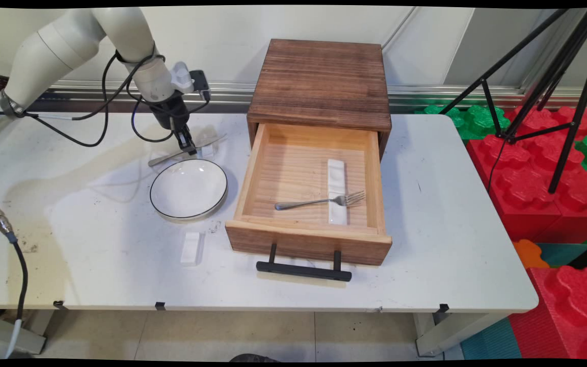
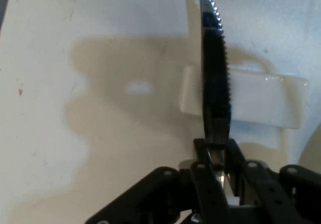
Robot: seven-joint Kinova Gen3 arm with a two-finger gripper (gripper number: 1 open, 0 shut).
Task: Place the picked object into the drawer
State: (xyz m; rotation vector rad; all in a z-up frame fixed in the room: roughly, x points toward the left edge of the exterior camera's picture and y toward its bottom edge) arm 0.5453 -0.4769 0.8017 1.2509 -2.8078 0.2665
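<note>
My gripper (image 1: 190, 148) is low over the table just behind the white black-rimmed plate (image 1: 188, 189), shut on a table knife (image 1: 184, 152). In the hand view the knife (image 2: 214, 73) stands edge-on with its serrated blade running up from between my fingers (image 2: 203, 153). The blade crosses a small white ceramic rest (image 2: 261, 101) lying on the table; in the main view this rest (image 1: 207, 150) is right beside the gripper. The knife's handle end points left across the table.
A wooden box (image 1: 321, 81) has its drawer (image 1: 310, 209) pulled open, with a fork (image 1: 319, 201) laid across a long white rest (image 1: 337, 191) inside. Another small white rest (image 1: 192, 248) lies in front of the plate. A tripod (image 1: 553, 76) and red foam blocks (image 1: 543, 188) stand at right.
</note>
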